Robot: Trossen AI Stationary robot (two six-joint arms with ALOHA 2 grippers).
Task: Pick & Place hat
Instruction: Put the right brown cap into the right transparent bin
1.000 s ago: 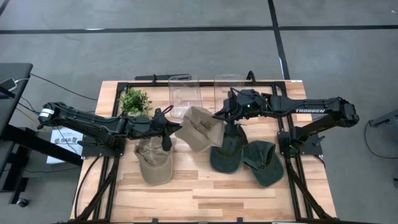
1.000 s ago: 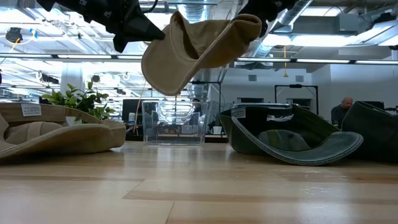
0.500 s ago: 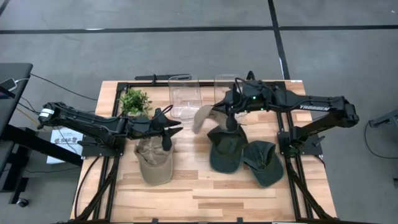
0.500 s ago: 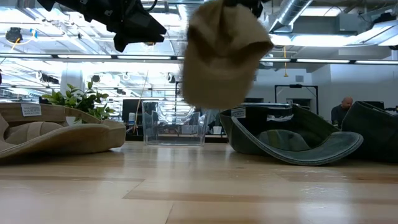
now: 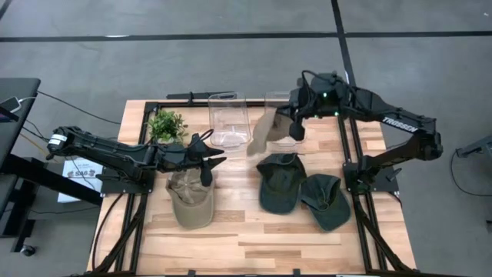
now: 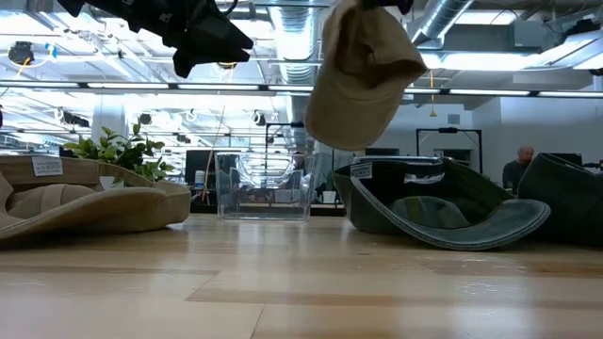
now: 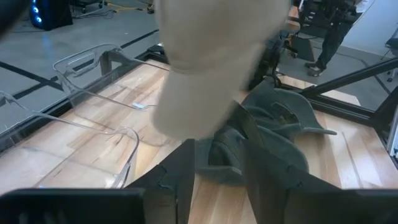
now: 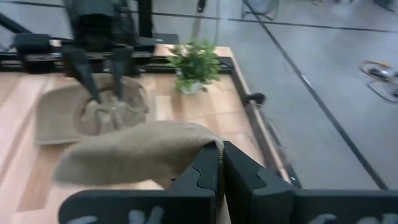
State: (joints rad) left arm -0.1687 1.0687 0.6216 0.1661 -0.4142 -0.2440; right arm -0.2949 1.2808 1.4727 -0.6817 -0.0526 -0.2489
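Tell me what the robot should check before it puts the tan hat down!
1. Right hand grips the hanging hat: ok, its fingers are shut on the edge in the right wrist view.
2. Hat is off the table: ok, it dangles high in the low view.
3. Hat is right over a clear bin: cannot tell; from above it hangs at that bin's edge, between the two bins.
4. Bins are free of hats: ok, both look see-through and bare.
5. Left hand is out of the way: ok, it is open over the other tan hat, apart from the hanging one.
6. Green hats stay clear: ok, they lie nearer the front.
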